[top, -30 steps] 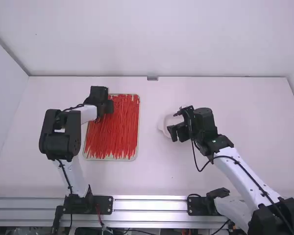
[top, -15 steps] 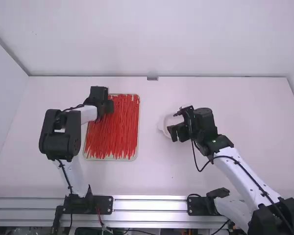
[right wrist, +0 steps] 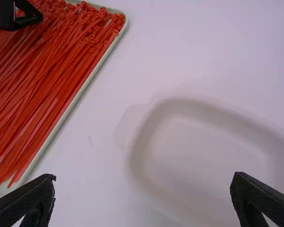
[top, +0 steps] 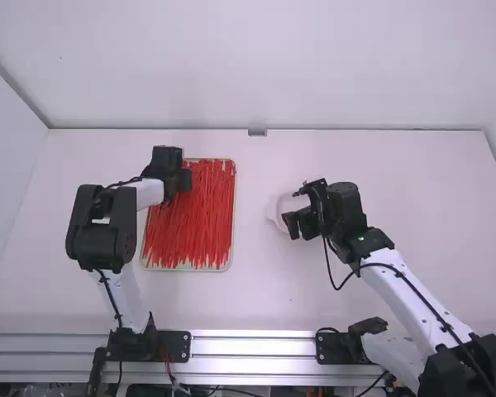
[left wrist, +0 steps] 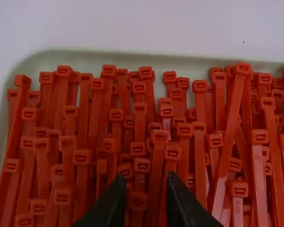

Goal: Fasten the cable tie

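On the white table [top: 397, 165], the left gripper [left wrist: 145, 178] hovers, fingers narrowly parted, over red cable ties [left wrist: 137, 118] in a tray [left wrist: 132, 54], likely needing to drop and pinch one, while the right gripper [right wrist: 142, 189] hangs spread wide above a dish [right wrist: 203, 142].

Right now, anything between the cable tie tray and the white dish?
No. In the right wrist view, bare table separates the cable tie tray from the white dish. The high view agrees.

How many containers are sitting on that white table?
2. A flat tray heaped with red cable ties lies beneath the left tool; a white dish sits right of it, by the right tool. Nothing seems hidden.
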You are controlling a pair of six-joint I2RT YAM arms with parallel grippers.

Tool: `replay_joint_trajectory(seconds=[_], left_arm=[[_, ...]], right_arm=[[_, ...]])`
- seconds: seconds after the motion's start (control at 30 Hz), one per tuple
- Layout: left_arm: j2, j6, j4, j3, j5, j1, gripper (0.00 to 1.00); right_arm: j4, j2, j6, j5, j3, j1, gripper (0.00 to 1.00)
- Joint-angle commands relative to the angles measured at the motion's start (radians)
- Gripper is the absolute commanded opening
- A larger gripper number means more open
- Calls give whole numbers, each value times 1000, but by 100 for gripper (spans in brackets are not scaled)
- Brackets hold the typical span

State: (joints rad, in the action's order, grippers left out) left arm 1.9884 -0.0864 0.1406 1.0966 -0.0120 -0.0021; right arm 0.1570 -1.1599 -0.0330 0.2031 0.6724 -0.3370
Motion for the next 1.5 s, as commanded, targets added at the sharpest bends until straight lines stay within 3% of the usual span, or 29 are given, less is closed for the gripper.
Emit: replay_joint_trajectory(seconds=[0.0, 1.47], left_arm=[[13, 8, -6, -8, -8, 3, 22], [13, 4, 19, -30, -7, 3, 8]], right_arm=[[1, 14, -2, 2, 34, 3, 99], [3, 14, -2, 2, 34, 3, 99]])
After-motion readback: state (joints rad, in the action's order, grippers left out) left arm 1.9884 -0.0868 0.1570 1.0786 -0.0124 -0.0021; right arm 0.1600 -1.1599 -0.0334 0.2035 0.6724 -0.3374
